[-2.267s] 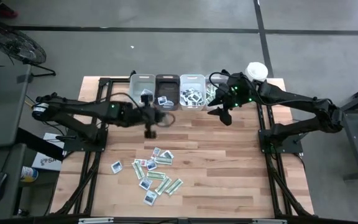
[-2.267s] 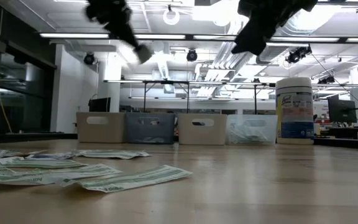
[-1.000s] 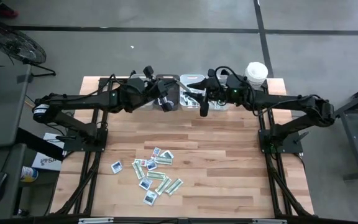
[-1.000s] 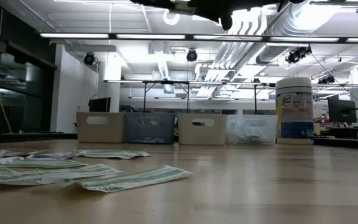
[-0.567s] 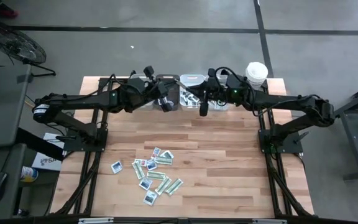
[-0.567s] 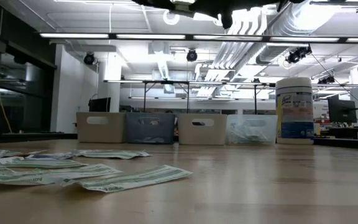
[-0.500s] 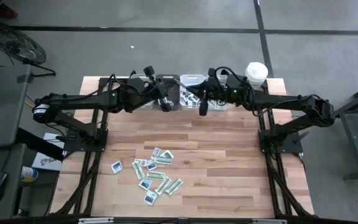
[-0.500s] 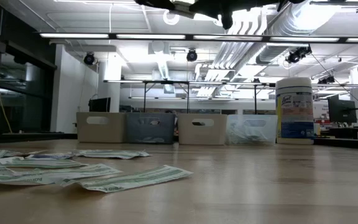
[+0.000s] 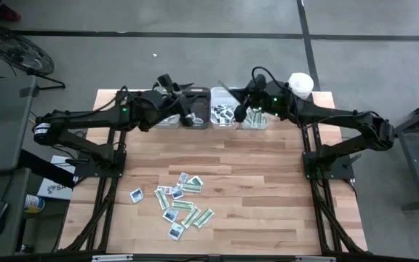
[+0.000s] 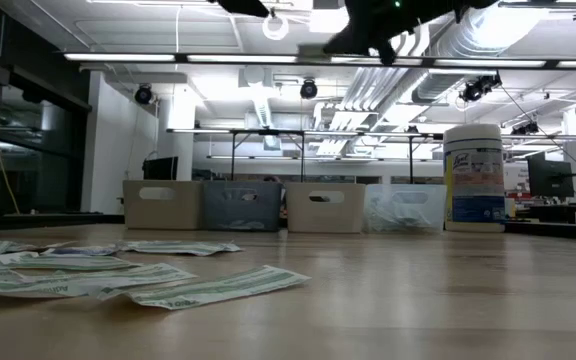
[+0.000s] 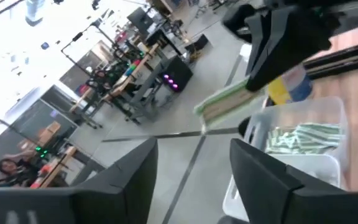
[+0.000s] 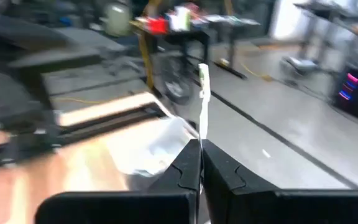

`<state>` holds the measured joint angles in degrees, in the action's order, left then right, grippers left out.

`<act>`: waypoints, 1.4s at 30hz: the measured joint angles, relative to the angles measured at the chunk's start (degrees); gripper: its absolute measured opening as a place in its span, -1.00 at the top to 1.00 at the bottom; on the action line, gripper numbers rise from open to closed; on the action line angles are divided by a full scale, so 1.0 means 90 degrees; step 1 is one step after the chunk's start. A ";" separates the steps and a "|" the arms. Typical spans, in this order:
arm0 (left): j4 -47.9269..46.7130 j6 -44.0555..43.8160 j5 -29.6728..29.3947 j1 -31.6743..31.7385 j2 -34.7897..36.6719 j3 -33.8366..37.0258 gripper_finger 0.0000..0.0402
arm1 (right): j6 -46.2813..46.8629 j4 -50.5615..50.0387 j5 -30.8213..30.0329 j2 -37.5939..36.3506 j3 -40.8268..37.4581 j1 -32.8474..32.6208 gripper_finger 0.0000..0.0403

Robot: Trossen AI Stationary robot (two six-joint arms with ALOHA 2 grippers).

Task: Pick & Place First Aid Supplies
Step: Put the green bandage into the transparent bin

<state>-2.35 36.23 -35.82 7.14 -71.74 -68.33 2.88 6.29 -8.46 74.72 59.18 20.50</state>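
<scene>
Pinching 1 green-white strip [image 12: 202, 87]: right gripper [image 12: 201, 163]; left gripper [image 11: 191, 168] fingers spread; 4 bins [image 9: 225, 96].

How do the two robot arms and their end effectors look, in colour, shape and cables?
Both arms are black, made of slender tube-like links with thicker joints. The left arm and the right arm each carry a small green light near the wrist, and black cables loop along the links. The left end effector and the right end effector each have two flat, dark, matte fingers.
</scene>
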 joint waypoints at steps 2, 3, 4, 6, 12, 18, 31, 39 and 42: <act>-0.0407 0.0002 -0.0088 0.0000 0.0214 -0.0001 0.00 | 0.0188 -0.0317 -0.0201 -0.0071 0.0000 0.0166 1.00; -0.0574 0.0013 -0.0105 0.0002 0.0321 0.0000 0.00 | 0.0295 -0.0471 -0.0280 -0.0096 0.0000 0.0255 1.00; -0.0766 0.0031 -0.0121 0.0003 0.0427 0.0000 0.00 | 0.0401 -0.0674 -0.0363 -0.0122 0.0000 0.0345 1.00; -0.1164 0.0075 -0.0118 0.0005 0.0668 0.0000 0.01 | 0.0596 -0.1079 -0.0549 -0.0124 0.0000 0.0489 1.00; -0.2109 -0.0004 -0.0130 0.0005 0.1302 0.0001 0.07 | 0.1186 -0.2000 -0.1045 -0.0124 0.0000 0.0799 1.00; -0.2470 -0.0541 -0.0048 0.0005 0.1754 0.0451 0.12 | 0.1971 -0.2654 -0.1438 -0.0081 0.0000 0.1004 1.00; -0.1464 -0.1684 0.0392 0.0000 0.2734 0.2445 0.12 | 0.3678 -0.2599 -0.1342 -0.0020 -0.1069 0.1233 1.00; -0.1490 -0.1726 0.0382 0.0000 0.3052 0.2691 0.12 | 0.5387 -0.0745 -0.1363 -0.0022 -0.2110 0.1352 1.00; -0.1516 -0.1681 0.0370 0.0000 0.3051 0.2691 0.12 | 0.6067 -0.0368 -0.1535 -0.0022 -0.2432 0.1354 1.00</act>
<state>-16.00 21.10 -32.49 7.14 -44.28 -44.11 57.49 2.99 -22.28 74.52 37.29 32.69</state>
